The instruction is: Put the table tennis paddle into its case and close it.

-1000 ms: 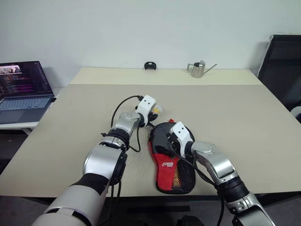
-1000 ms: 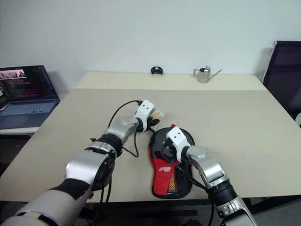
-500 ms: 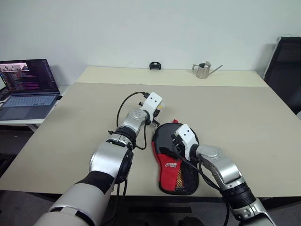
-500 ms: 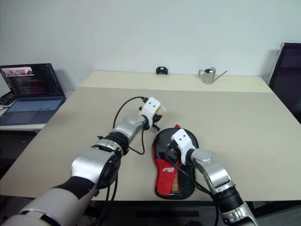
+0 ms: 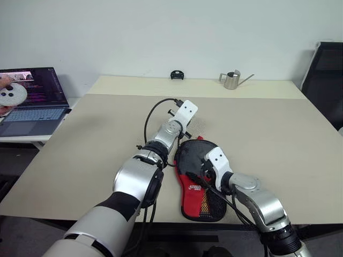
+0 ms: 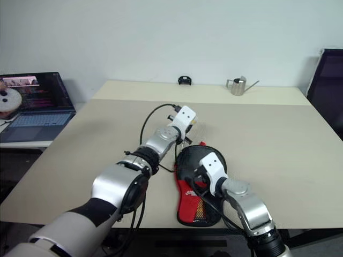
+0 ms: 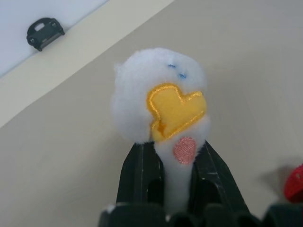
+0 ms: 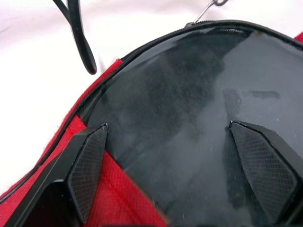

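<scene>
Two grippers at work: your right gripper point(image 8: 175, 165), fingers spread, hangs over paddle point(image 8: 189, 104) case lying at table's point(image 5: 278, 139) near edge, long axis toward you; left gripper point(image 7: 175, 175) pinches plush duck point(image 7: 163, 104) beyond.

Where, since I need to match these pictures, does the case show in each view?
Left eye view: case low centre, at the table's near edge.
Right eye view: same spot, low centre.
Right wrist view: its black and red cover, close up.
Left wrist view: a red scrap, probably the case, beside the plush toy.
Shared landmark: small black object at the table's far edge.
</scene>
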`<state>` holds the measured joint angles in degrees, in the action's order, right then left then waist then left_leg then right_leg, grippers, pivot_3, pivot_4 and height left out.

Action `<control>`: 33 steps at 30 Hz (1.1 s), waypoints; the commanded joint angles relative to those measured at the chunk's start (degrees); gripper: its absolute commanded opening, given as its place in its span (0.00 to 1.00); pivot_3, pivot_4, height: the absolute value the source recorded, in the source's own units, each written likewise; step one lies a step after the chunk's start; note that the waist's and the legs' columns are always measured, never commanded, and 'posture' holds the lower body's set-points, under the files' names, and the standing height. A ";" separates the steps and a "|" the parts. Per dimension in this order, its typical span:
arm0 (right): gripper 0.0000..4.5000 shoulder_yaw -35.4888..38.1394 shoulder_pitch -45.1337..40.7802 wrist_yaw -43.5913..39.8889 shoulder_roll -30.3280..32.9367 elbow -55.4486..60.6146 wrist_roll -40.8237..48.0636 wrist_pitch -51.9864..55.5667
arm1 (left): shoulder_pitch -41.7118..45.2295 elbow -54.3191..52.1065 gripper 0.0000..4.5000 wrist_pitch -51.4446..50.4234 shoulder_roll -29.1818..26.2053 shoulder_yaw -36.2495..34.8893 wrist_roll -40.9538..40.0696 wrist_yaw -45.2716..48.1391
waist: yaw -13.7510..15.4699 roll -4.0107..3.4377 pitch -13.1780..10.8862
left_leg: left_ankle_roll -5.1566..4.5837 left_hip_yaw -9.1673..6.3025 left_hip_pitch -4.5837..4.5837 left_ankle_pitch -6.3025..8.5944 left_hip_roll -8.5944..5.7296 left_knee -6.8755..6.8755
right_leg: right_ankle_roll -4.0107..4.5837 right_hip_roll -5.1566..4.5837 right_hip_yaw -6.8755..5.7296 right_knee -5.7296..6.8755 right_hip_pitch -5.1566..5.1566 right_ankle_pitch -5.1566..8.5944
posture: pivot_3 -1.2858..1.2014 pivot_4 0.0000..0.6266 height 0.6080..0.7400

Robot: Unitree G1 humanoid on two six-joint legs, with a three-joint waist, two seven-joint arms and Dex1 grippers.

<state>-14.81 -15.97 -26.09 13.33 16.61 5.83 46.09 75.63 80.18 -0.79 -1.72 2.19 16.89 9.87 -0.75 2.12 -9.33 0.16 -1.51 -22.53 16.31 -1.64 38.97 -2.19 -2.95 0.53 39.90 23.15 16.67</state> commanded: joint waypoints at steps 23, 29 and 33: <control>1.00 -1.36 4.58 4.46 -2.45 -0.22 1.35 7.39 | -3.86 -1.09 0.98 -1.96 4.43 2.68 2.66 11.39 | 0.22 -0.04 0.68 | -0.03 -0.19 0.87 0.03 0.07 -0.20 | -0.03 0.12 -0.25 -0.58 -1.08 0.02 | 0.52 0.24 1.00; 1.00 -1.39 1.75 3.87 -2.78 -3.94 1.45 5.63 | -2.66 -1.42 0.98 -1.30 2.89 1.36 1.38 14.26 | -0.60 -0.06 0.70 | -0.02 -0.26 0.86 0.02 0.17 -0.19 | -0.10 0.37 -0.27 -0.77 -1.17 -0.05 | 0.52 0.24 1.00; 1.00 -1.40 -0.28 3.17 -2.58 -6.84 1.21 3.88 | -1.62 -1.94 0.98 0.24 1.22 0.51 -0.03 16.70 | -1.00 -0.07 0.69 | -0.02 -0.27 0.86 0.02 0.19 -0.20 | -0.10 0.36 -0.25 -0.77 -1.16 -0.06 | 0.52 0.24 1.00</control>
<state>-15.18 -17.55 -22.57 10.42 14.83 7.03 48.63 71.78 79.22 -1.97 0.41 3.68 17.94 25.68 -1.75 2.05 -8.64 0.14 -1.78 -21.67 16.33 -1.45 38.77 -2.29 -2.60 0.29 39.12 21.99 16.60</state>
